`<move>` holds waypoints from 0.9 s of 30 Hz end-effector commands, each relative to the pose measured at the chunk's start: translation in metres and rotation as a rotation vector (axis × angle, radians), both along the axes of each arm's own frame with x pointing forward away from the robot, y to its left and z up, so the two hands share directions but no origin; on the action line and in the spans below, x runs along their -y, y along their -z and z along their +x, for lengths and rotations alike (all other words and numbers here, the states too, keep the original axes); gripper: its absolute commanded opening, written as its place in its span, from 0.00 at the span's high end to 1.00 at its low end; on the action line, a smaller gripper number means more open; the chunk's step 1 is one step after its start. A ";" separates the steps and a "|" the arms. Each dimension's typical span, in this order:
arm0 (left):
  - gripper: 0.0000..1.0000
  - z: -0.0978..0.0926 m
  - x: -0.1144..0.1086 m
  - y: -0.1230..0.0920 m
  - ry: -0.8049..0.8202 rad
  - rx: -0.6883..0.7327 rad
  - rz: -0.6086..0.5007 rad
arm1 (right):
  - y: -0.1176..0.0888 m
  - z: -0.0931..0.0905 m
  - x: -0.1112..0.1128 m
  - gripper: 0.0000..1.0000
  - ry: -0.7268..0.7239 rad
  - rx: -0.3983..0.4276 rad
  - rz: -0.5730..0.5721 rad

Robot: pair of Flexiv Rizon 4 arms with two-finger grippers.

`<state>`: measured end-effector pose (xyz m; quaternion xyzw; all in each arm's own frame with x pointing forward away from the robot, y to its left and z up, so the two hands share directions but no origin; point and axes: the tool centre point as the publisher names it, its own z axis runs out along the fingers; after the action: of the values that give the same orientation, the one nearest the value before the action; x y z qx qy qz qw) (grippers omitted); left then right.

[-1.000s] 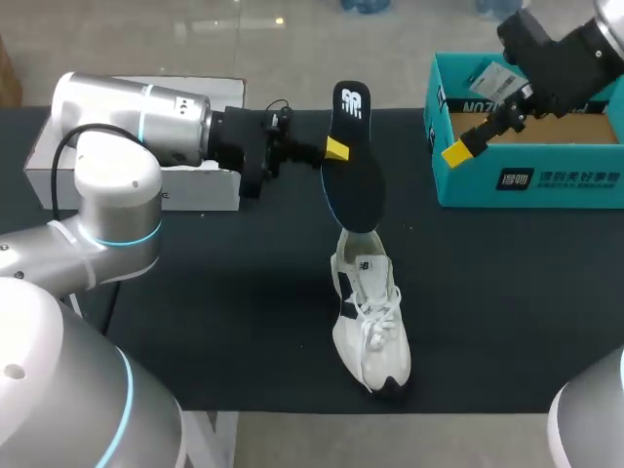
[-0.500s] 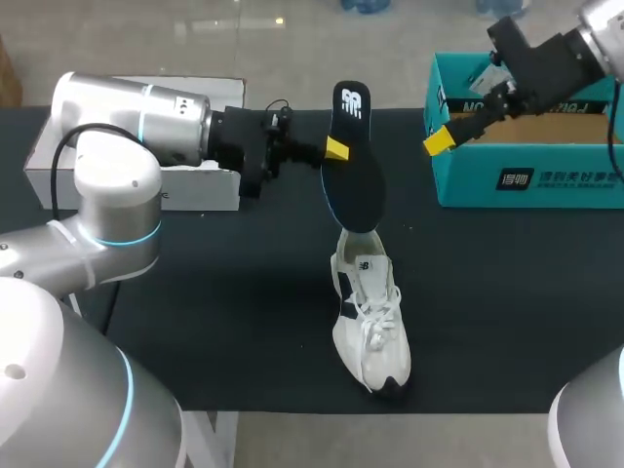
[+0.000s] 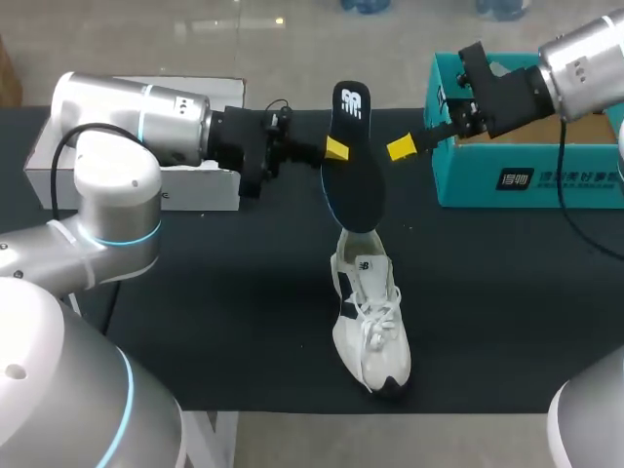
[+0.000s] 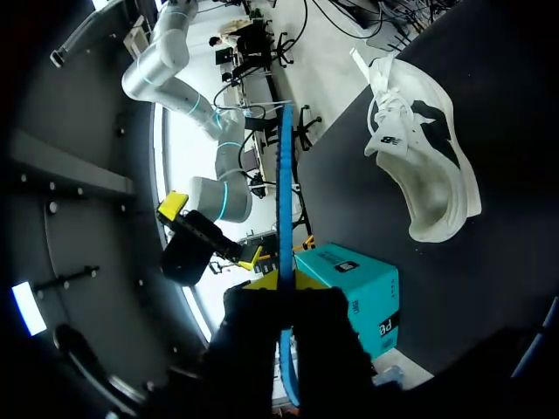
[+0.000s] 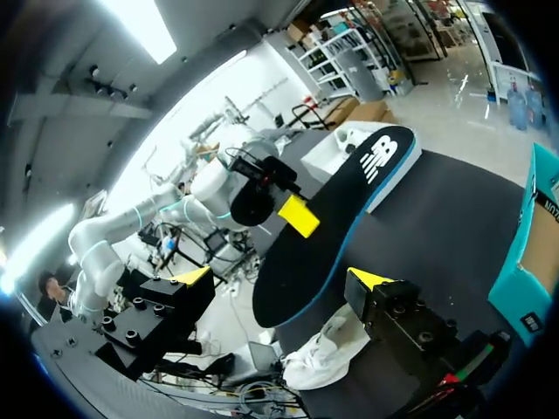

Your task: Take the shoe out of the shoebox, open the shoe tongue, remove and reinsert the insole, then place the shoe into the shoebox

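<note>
One insole point(image 3: 353, 161) is being clenched roughly level by the left claw point(image 3: 331, 149) above the shoe point(image 3: 370, 322), one fingertip being hidden behind it; the right claw point(image 3: 402, 148) is being held spread beyond the shoe.

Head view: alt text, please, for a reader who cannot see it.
The left claw grips a black insole, held roughly level above a white shoe lying on the dark table. The open right claw hovers between the insole and the teal shoebox.
</note>
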<state>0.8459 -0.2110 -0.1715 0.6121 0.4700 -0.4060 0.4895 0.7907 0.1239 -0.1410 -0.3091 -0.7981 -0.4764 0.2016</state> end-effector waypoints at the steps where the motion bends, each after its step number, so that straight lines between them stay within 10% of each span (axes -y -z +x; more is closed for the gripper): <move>1: 1.00 0.001 0.002 0.001 -0.001 0.002 -0.003 | 0.012 0.005 -0.008 0.00 0.007 -0.001 0.052; 27: 1.00 0.001 0.002 0.001 -0.001 0.002 -0.003 | 0.040 0.046 -0.037 0.00 -0.056 -0.048 0.132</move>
<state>0.8460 -0.2108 -0.1714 0.6120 0.4700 -0.4061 0.4895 0.8310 0.1579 -0.1791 -0.2867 -0.7684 -0.5152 0.2488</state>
